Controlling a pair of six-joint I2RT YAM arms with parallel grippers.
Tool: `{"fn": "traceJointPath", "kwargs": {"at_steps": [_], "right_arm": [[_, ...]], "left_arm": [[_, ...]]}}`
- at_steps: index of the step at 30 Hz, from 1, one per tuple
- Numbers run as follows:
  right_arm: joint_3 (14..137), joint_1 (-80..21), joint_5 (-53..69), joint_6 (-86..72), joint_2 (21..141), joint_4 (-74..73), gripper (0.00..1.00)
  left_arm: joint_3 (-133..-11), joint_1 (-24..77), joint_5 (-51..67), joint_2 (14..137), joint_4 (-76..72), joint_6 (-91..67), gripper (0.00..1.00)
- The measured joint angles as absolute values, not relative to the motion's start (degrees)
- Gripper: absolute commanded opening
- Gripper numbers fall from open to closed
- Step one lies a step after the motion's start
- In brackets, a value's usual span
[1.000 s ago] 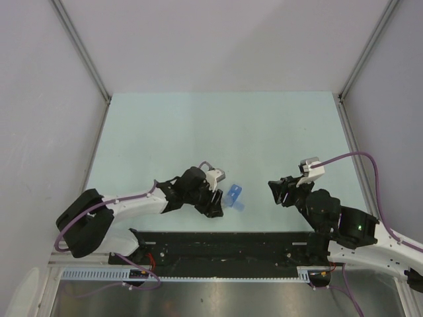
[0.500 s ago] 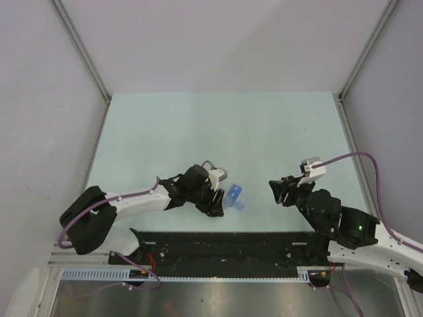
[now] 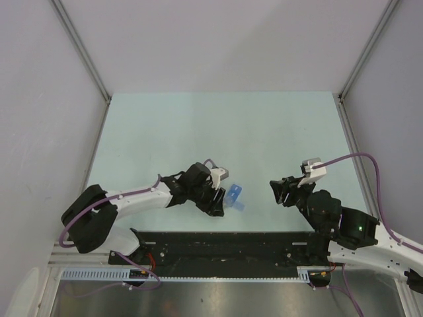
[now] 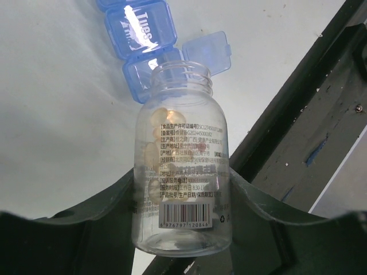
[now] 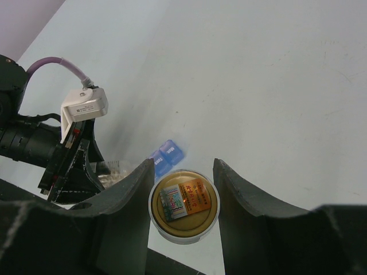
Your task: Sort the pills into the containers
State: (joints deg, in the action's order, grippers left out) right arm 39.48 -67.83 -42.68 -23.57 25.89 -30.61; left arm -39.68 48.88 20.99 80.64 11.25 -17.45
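Observation:
The blue pill box (image 3: 234, 195) lies on the table near its front edge. In the left wrist view the pill box (image 4: 141, 26) has one compartment open with its lid (image 4: 207, 51) flipped up; the "Tues" lid is closed. My left gripper (image 3: 219, 201) (image 4: 182, 183) is shut on a clear labelled bottle (image 4: 183, 166) holding pale pills (image 4: 157, 123). The bottle's open mouth is over the open compartment. My right gripper (image 3: 276, 191) (image 5: 183, 172) is shut on the bottle's gold cap (image 5: 184, 205), to the right of the box (image 5: 167, 155).
A black rail (image 3: 225, 244) (image 4: 321, 132) runs along the table's near edge, just below the box and both grippers. Grey walls with metal posts (image 3: 82, 49) enclose the table on the left, right and back.
My left arm has barely moved, with the bottle in it. The right arm has barely moved.

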Motion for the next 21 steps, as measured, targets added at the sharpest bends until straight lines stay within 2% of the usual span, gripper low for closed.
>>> {"fn": "traceJointPath", "kwargs": {"at_steps": [21], "right_arm": [[39.22, -67.83, -42.76, -24.01, 24.77, -30.65, 0.00]], "left_arm": [[-43.51, 48.51, 20.99, 82.19, 17.17, -16.40, 0.00]]}}
